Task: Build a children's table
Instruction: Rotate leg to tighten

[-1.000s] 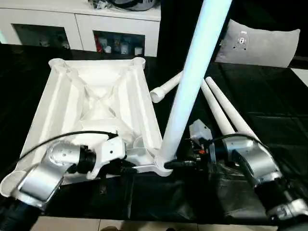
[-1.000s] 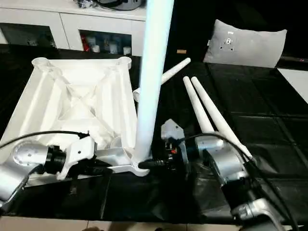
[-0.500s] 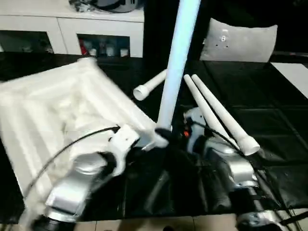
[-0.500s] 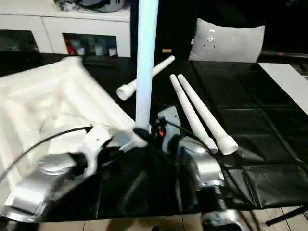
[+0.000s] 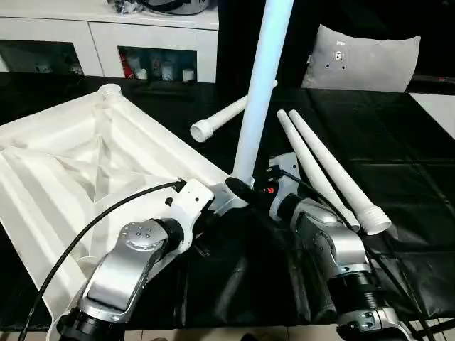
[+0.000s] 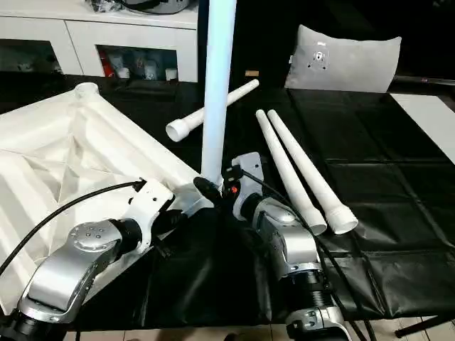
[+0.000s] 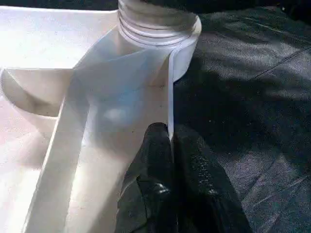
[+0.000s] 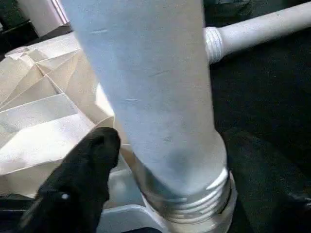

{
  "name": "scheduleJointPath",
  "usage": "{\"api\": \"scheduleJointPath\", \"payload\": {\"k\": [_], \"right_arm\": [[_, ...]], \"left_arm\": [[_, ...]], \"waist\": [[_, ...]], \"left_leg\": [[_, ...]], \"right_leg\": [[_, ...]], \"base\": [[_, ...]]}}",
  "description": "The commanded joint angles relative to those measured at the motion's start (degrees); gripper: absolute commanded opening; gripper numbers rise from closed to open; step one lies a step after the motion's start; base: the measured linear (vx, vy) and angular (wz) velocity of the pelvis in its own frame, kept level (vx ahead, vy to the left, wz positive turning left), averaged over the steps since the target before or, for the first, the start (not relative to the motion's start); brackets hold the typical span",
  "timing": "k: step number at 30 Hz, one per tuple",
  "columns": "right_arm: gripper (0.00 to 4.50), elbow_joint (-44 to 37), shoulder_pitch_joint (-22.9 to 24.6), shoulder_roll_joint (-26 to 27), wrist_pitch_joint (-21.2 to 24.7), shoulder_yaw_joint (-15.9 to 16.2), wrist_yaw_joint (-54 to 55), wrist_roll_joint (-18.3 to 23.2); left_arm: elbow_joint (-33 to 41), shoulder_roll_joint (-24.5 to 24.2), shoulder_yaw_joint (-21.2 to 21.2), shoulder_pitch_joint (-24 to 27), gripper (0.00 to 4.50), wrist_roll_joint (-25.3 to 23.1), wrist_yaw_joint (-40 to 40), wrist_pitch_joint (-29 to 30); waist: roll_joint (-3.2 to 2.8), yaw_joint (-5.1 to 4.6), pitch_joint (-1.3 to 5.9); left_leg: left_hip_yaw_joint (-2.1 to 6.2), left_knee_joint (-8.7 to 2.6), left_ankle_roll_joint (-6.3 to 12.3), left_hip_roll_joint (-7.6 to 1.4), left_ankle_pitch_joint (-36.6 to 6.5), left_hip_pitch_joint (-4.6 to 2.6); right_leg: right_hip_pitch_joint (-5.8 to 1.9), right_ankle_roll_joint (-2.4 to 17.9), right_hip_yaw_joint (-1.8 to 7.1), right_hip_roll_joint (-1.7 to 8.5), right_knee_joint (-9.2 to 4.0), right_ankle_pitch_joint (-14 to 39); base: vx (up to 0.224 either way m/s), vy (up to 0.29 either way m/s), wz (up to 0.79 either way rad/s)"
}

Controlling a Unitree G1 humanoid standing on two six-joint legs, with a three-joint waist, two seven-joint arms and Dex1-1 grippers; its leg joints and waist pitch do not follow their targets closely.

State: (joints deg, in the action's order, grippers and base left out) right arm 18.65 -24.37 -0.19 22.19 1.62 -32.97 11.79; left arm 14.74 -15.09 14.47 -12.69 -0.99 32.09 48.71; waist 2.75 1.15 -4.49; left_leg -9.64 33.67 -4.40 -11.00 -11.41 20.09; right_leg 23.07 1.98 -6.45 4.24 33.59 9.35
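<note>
The children's table top lies upside down on the black cloth, ribbed underside up. One white leg stands upright in its near corner socket. My left gripper is shut on the thin rim just beside that socket. At the leg's threaded base my right gripper is open, and one black finger stands just off the leg. A loose leg lies behind the upright one. Two more legs lie side by side to the right.
A white cabinet with shelves runs along the back. A grey cushion leans at the back right, and a flat white board shows at the right edge. The black cloth ends near my forearms at the front.
The table top has swung round with the upright leg, so its leg-bearing corner now points toward the middle. My left gripper stayed on the rim. The view has shifted too.
</note>
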Motion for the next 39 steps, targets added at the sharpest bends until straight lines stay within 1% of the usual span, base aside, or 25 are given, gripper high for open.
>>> {"api": "scheduleJointPath", "payload": {"k": [1,2,3,4,6,8,9,11,13,14,16,18,20,21,23,24,26,28,29,31,32,33,35,36,39], "right_arm": [[3.92,2.4,1.8,2.0,4.1,4.8,-3.5,1.5],[4.14,1.9,2.0,1.3,3.4,4.9,-4.4,1.5],[4.14,1.3,2.4,0.4,2.6,5.1,-5.5,1.3],[4.23,0.3,3.2,-1.4,0.4,5.4,-7.9,0.9],[4.42,-0.1,3.7,-2.4,-1.1,5.4,-9.3,0.7],[4.42,-1.6,5.2,-6.6,-6.1,5.3,-14.0,0.3],[4.42,-1.9,5.4,-7.3,-7.0,5.2,-14.7,0.3],[4.42,-2.9,5.9,-9.9,-9.6,4.1,-17.2,0.7],[4.42,-3.4,6.0,-10.9,-10.4,4.1,-18.7,1.0],[4.42,-4.6,6.2,-13.8,-12.3,4.1,-22.6,1.2],[4.42,-5.0,6.2,-15.0,-13.3,4.2,-24.2,1.2],[4.42,-5.5,5.8,-17.4,-14.8,4.6,-26.8,0.7],[4.42,-5.5,5.6,-17.8,-14.8,4.7,-27.4,0.7],[4.42,-5.4,5.4,-18.5,-14.9,4.9,-28.4,0.7],[4.42,-4.1,3.8,-20.8,-17.4,6.6,-32.1,-0.2],[4.42,-4.1,3.8,-20.8,-17.4,6.6,-32.1,-0.2],[4.42,-2.5,2.4,-22.4,-19.8,9.1,-35.9,-1.8],[4.42,-1.9,1.9,-23.0,-20.7,10.0,-37.3,-2.3],[4.17,0.2,0.6,-23.1,-22.4,11.5,-38.0,-3.8],[4.17,1.5,-0.3,-22.5,-22.5,11.5,-38.0,-4.0],[4.03,2.4,-1.0,-22.3,-22.5,11.8,-38.7,-3.9],[3.91,2.6,-1.2,-22.3,-22.5,12.0,-39.0,-3.8],[3.91,3.2,-1.5,-22.5,-22.7,12.5,-40.0,-3.5],[3.79,3.4,-1.7,-22.5,-22.7,12.8,-40.6,-3.3],[3.50,4.3,-2.2,-22.4,-23.0,13.1,-41.8,-2.8]], "left_arm": [[3.3,1.5,1.7,-3.3,0.00,2.2,0.8,-2.1],[3.0,1.2,1.6,-3.2,0.00,2.2,1.2,-2.5],[2.6,0.8,1.5,-3.2,0.00,2.2,1.7,-3.3],[1.7,-0.4,1.8,-3.1,0.00,2.1,3.1,-5.5],[1.1,-1.2,2.0,-3.0,0.00,2.0,4.0,-6.9],[-0.6,-4.3,2.3,-2.7,0.00,2.2,7.6,-10.5],[-0.9,-4.9,2.3,-2.7,0.00,2.3,8.3,-11.1],[-1.8,-7.3,2.4,-2.7,0.00,3.0,11.3,-13.0],[-2.1,-8.2,2.6,-2.7,0.00,3.1,12.6,-14.1],[-2.8,-11.0,3.2,-2.6,0.00,3.6,16.7,-16.6],[-3.3,-12.2,3.4,-2.6,0.00,3.8,18.5,-17.9],[-4.2,-14.8,3.9,-2.5,0.00,4.0,21.9,-20.7],[-4.4,-15.2,4.0,-2.5,0.00,4.1,22.5,-21.0],[-4.7,-16.0,4.1,-2.5,0.00,4.2,23.5,-21.6],[-6.4,-19.0,4.8,-2.7,0.00,4.4,27.5,-24.7],[-6.4,-19.0,4.8,-2.7,0.00,4.4,27.5,-24.7],[-7.7,-21.0,5.2,-2.9,0.00,4.3,30.5,-27.1],[-8.2,-21.4,5.3,-3.0,0.00,4.5,31.3,-27.8],[-8.5,-22.0,5.4,-3.1,0.00,4.8,32.4,-28.6],[-8.5,-22.4,5.5,-3.2,0.00,5.0,33.1,-28.9],[-8.5,-22.7,5.7,-3.2,0.00,5.1,33.6,-29.0],[-8.5,-22.8,5.7,-3.2,0.00,5.1,33.7,-29.0],[-8.7,-22.9,5.7,-3.2,0.00,5.2,34.0,-29.4],[-8.7,-23.0,5.6,-3.2,0.00,5.3,34.1,-29.7],[-9.0,-23.2,5.5,-3.0,0.00,5.4,34.6,-30.3]], "waist": [[-0.63,0.27,3.02],[-0.63,0.28,3.04],[-0.48,0.26,3.01],[-0.58,0.50,3.12],[-0.51,0.95,3.13],[-0.58,1.18,3.29],[-0.72,1.44,3.24],[-0.67,1.77,3.24],[-0.66,1.91,3.15],[-0.86,1.91,3.26],[-0.94,2.05,3.25],[-0.95,2.00,3.19],[-1.01,2.12,3.22],[-1.00,2.17,3.24],[-1.01,2.17,3.26],[-1.08,2.14,3.23],[-1.04,2.08,3.13],[-1.08,2.10,3.12],[-1.05,2.18,3.26],[-1.09,2.06,3.35],[-0.93,2.08,3.31],[-0.95,2.10,3.27],[-0.95,2.15,3.31],[-0.71,2.11,3.24],[-0.80,2.14,3.19]], "left_leg": [[0.99,-4.32,1.89,-2.29,-12.4,0.18],[0.96,-4.30,1.84,-2.31,-12.5,0.13],[0.94,-4.31,1.87,-2.33,-12.3,0.14],[0.89,-4.21,2.10,-2.34,-12.1,0.04],[0.80,-4.20,2.64,-2.30,-11.1,0.14],[0.74,-4.15,2.85,-2.42,-9.8,0.03],[0.63,-4.07,3.24,-2.40,-9.6,-0.05],[0.67,-4.18,3.54,-2.41,-9.5,0.04],[0.67,-4.24,3.46,-2.44,-9.9,-0.04],[0.70,-4.22,3.19,-2.54,-10.5,-0.13],[0.70,-4.16,3.44,-2.39,-10.7,-0.09],[0.63,-4.24,3.51,-2.56,-10.8,-0.17],[0.61,-4.23,3.40,-2.61,-10.2,-0.21],[0.64,-4.20,3.43,-2.59,-10.3,-0.23],[0.64,-4.23,3.37,-2.58,-10.5,-0.20],[0.69,-4.23,3.38,-2.55,-10.7,-0.14],[0.66,-4.26,3.22,-2.55,-11.2,-0.14],[0.62,-4.25,3.06,-2.57,-11.8,-0.27],[0.64,-4.15,3.01,-2.60,-11.2,-0.28],[0.63,-4.14,2.88,-2.60,-10.2,-0.22],[0.63,-4.12,3.14,-2.59,-10.1,-0.15],[0.62,-4.13,3.16,-2.61,-10.0,-0.15],[0.59,-4.10,3.29,-2.67,-9.8,-0.16],[0.57,-4.14,3.34,-2.69,-9.7,-0.12],[0.62,-4.14,3.36,-2.70,-10.1,-0.14]], "right_leg": [[-2.73,6.1,3.56,4.35,-4.93,23.7],[-2.69,6.0,3.59,4.35,-4.96,23.6],[-2.67,6.1,3.62,4.36,-4.94,23.3],[-2.70,6.0,3.66,4.36,-4.90,22.8],[-2.74,5.9,3.75,4.40,-4.86,21.8],[-2.76,6.8,3.78,4.35,-4.51,19.5],[-2.66,7.3,3.81,4.28,-4.48,18.2],[-2.87,7.9,3.77,4.18,-4.25,17.3],[-2.87,8.1,3.77,4.22,-4.33,18.0],[-2.94,8.4,3.81,4.32,-4.30,18.0],[-2.96,8.4,3.79,4.24,-4.26,18.0],[-2.89,8.8,3.91,4.25,-4.15,17.7],[-2.84,9.6,3.94,4.28,-4.00,16.9],[-2.87,9.7,3.88,4.27,-4.01,16.9],[-2.96,9.8,3.88,4.25,-3.95,16.9],[-2.98,9.9,3.87,4.25,-3.89,16.8],[-2.98,10.1,3.88,4.25,-3.90,17.2],[-2.93,10.1,3.94,4.38,-3.98,18.4],[-2.99,10.3,3.96,4.44,-3.85,17.7],[-2.95,11.3,3.97,4.34,-3.52,15.7],[-3.10,11.5,4.01,4.45,-3.48,15.8],[-3.08,11.4,4.00,4.41,-3.51,16.0],[-3.09,11.4,4.02,4.37,-3.45,15.6],[-3.09,11.2,4.03,4.37,-3.48,15.7],[-3.07,11.1,4.01,4.43,-3.55,17.0]], "base": [[0.000,0.000,0.00],[0.000,0.000,0.00],[0.000,0.000,0.00],[0.000,0.000,0.00],[0.000,0.000,0.00],[0.000,0.000,0.00],[0.000,0.000,0.00],[0.000,0.000,0.00],[0.000,0.000,0.00],[0.000,0.000,0.00],[0.000,0.000,0.00],[0.000,0.000,0.00],[0.000,0.000,0.00],[0.000,0.000,0.00],[0.000,0.000,0.00],[0.000,0.000,0.00],[0.000,0.000,0.00],[0.000,0.000,0.00],[0.000,0.000,0.00],[0.000,0.000,0.00],[0.000,0.000,0.00],[0.000,0.000,0.00],[0.000,0.000,0.00],[0.000,0.000,0.00],[0.000,0.000,0.00]]}}
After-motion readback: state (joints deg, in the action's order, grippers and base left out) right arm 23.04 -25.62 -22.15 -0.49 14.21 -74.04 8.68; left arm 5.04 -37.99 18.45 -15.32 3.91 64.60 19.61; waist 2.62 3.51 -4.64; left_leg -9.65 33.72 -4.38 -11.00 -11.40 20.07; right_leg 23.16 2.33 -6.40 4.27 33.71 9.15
